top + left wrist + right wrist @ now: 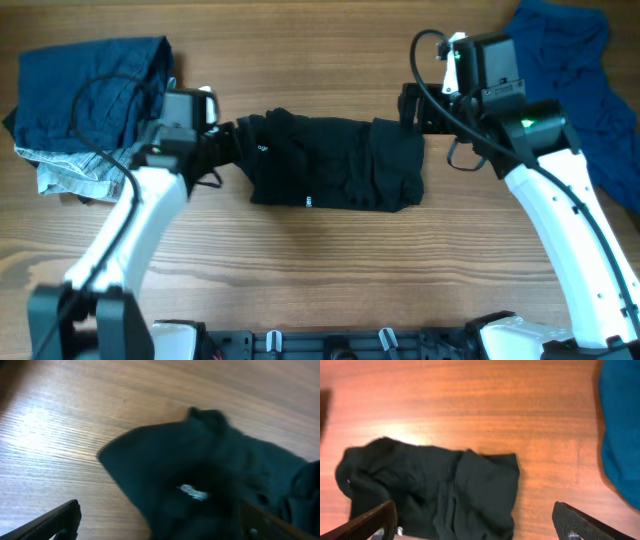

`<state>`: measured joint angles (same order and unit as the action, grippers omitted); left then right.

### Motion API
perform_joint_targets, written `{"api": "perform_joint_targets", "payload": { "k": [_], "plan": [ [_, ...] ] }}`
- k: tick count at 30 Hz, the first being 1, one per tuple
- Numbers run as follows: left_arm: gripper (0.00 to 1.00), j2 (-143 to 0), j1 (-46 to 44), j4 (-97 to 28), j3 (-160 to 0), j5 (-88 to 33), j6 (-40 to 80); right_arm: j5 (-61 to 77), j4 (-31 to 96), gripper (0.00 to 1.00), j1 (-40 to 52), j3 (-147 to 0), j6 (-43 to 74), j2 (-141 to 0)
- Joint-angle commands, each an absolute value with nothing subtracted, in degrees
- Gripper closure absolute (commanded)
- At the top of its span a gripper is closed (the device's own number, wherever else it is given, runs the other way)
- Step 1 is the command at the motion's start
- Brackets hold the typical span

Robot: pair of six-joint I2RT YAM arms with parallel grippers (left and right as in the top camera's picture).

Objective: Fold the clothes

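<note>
The black garment (pixel 335 162) lies folded into a wide band at the table's middle, with a small white mark on its front edge. My left gripper (pixel 228 135) is at its left end, jaws wide apart with cloth lying between them (pixel 160 525); a white label (pixel 194 492) shows on the fabric. My right gripper (pixel 412 108) hovers at the garment's right back corner, open and empty (pixel 477 522). The right wrist view shows the black garment (pixel 435 490) below it, right flap folded over.
A dark blue garment (pixel 90 80) lies over a checked cloth (pixel 70 175) at the back left. Another blue garment (pixel 575 75) lies at the back right, also in the right wrist view (pixel 622 430). Bare wood runs along the front.
</note>
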<state>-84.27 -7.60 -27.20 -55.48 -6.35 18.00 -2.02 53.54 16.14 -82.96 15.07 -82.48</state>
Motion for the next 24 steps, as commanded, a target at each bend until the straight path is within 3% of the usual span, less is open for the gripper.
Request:
{"api": "perform_joint_targets", "payload": {
  "k": [1, 6, 11, 12, 15, 16, 17, 18, 19, 24],
  "plan": [
    [0.0, -91.7, 3.4, -25.3, -58.8, -17.6, 7.0, -3.1, 55.8, 0.01, 16.1, -83.4, 13.5, -82.1],
    [0.0, -99.0, 5.0, -22.1, -58.8, -25.4, -2.7, -3.3, 55.7, 0.0, 16.1, -83.3, 13.5, -82.1],
    [0.02, -105.6, 2.3, -17.8, -58.8, -26.9, -4.3, -3.9, 56.2, 0.01, 16.1, -83.4, 13.5, -82.1],
    [0.07, -106.2, 1.6, -17.1, -58.8, -27.0, -4.8, -4.1, 56.5, 0.0, 16.1, -83.4, 13.5, -82.1],
    [0.37, -106.2, -0.1, -15.1, -58.8, -27.0, -5.5, -4.1, 56.5, 0.0, 16.1, -83.3, 13.5, -82.1],
    [0.52, -106.2, -0.3, -15.3, -58.8, -27.0, -5.5, -4.1, 56.5, 0.01, 16.1, -83.4, 13.5, -82.1],
    [0.76, -106.2, -0.1, -16.2, -58.8, -26.9, -5.5, -4.1, 56.5, 0.01, 16.1, -83.4, 13.5, -82.1],
    [0.89, -106.0, 0.2, -16.8, -58.8, -26.0, -3.8, -4.1, 56.5, 0.01, 16.1, -83.3, 13.5, -82.1],
    [0.96, -105.6, 0.7, -17.4, -58.8, -24.6, -1.8, -4.1, 56.4, 0.01, 16.1, -83.3, 13.5, -82.1],
    [0.96, -96.1, 6.8, -21.2, -58.8, -23.1, 3.7, -4.1, 56.4, 0.01, 16.1, -83.2, 13.5, -82.1]
  ]
}}
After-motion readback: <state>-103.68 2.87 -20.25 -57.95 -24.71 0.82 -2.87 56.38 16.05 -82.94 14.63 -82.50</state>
